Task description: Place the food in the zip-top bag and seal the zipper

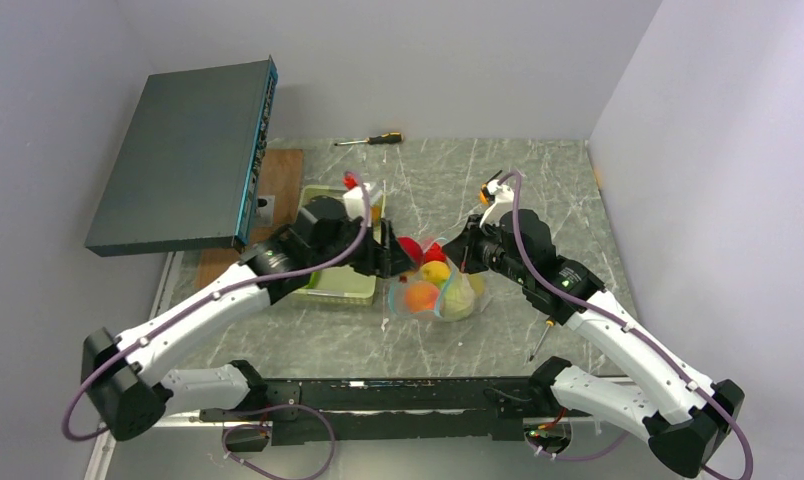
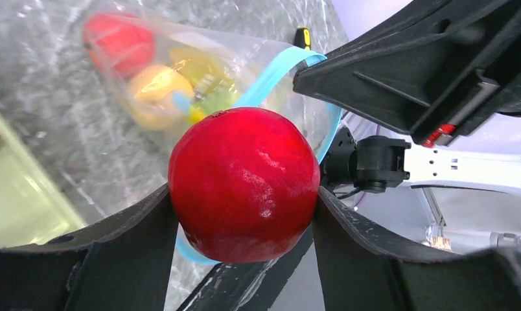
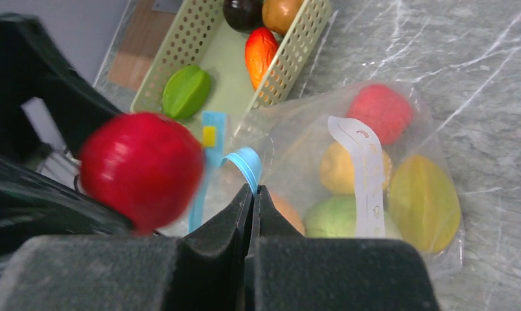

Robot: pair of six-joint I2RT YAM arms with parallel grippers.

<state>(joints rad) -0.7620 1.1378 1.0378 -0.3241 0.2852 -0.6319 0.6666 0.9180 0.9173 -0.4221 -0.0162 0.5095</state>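
Left gripper (image 2: 242, 214) clamped across a hard, smooth, likely light red fruit (image 2: 243, 184) at mid-frame in the top view. Right gripper (image 3: 253, 201) pinched shut on the zipper (image 3: 250, 165) of the limp, slippery bag (image 3: 290, 123).

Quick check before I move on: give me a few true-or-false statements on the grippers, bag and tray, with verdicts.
1. The left gripper holds a red fruit. True.
2. The right gripper is open and empty. False: it is shut on the zip-top bag at its mouth edge.
3. The bag is empty. False: several fruits lie inside.
4. The zipper is sealed. False: the mouth gapes open.
5. Food lies in the green tray. True.
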